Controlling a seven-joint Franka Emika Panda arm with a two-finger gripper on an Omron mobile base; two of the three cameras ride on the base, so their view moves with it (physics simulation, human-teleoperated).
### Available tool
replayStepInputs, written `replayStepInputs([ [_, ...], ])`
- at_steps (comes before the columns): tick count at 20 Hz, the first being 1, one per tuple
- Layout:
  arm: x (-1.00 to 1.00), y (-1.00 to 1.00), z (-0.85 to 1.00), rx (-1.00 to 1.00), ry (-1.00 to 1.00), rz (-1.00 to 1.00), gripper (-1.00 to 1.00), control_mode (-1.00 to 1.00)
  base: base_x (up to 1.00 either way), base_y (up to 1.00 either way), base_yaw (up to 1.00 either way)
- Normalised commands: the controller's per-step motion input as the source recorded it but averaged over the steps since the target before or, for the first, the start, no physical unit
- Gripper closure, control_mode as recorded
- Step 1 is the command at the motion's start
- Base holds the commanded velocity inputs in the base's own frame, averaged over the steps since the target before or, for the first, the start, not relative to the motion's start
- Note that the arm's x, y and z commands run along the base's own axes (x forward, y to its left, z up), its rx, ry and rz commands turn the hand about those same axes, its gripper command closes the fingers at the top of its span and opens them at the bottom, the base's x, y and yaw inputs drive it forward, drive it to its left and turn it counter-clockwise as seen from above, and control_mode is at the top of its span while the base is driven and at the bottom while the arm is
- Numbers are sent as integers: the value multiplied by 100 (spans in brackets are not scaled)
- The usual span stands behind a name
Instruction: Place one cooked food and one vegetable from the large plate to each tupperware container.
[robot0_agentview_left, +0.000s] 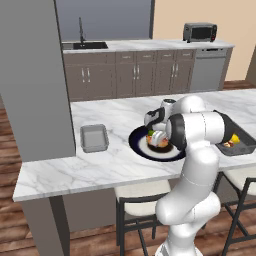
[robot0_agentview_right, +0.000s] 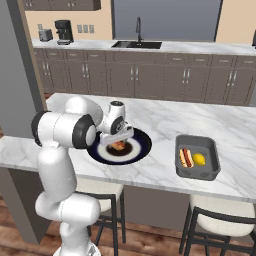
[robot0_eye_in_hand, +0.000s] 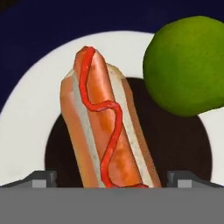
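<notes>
In the hand view a hot dog with a red ketchup squiggle lies on the large plate, running from about 11 o'clock down to 6 o'clock, where its near end passes between the two finger tips of the gripper; the tips stand wide apart, one at each side of the bun, released and touching nothing that can be seen. A round green vegetable sits at 2 o'clock from the hot dog, just beside it, partly over the plate's white ring. From the right base view the arm bends forward from its shoulder and the hand points down over the plate, with the gripper low above the food at the plate's centre. In the left base view the forearm covers much of the plate, and a bit of food shows at its middle. One tupperware container, at 3 o'clock from the plate in the right base view, holds a second hot dog and a yellow item side by side. The other tupperware container, at 9 o'clock from the plate in the left base view, has nothing in it. All rest on a white marble counter, with stools tucked below, and behind stand brown cabinets, a sink, a coffee machine and a toaster oven.
</notes>
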Motion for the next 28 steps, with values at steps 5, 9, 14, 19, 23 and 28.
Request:
replayStepInputs([
  [5, 31, -1, -31, 0, 1, 9, -100, -100, 0, 0, 0],
  [9, 11, -1, -27, 0, 0, 7, 100, -100, 0, 0, 0],
  [14, -14, 0, -9, 0, 0, 5, 100, -100, 0, 0, 0],
  [19, -21, 0, -9, 0, 8, 0, 100, -100, 0, 0, 0],
  [23, -64, 0, 21, 0, 2, 0, 100, -100, 0, 0, 0],
  [28, -45, 39, 82, 0, 0, 0, 100, -100, 0, 0, 0],
])
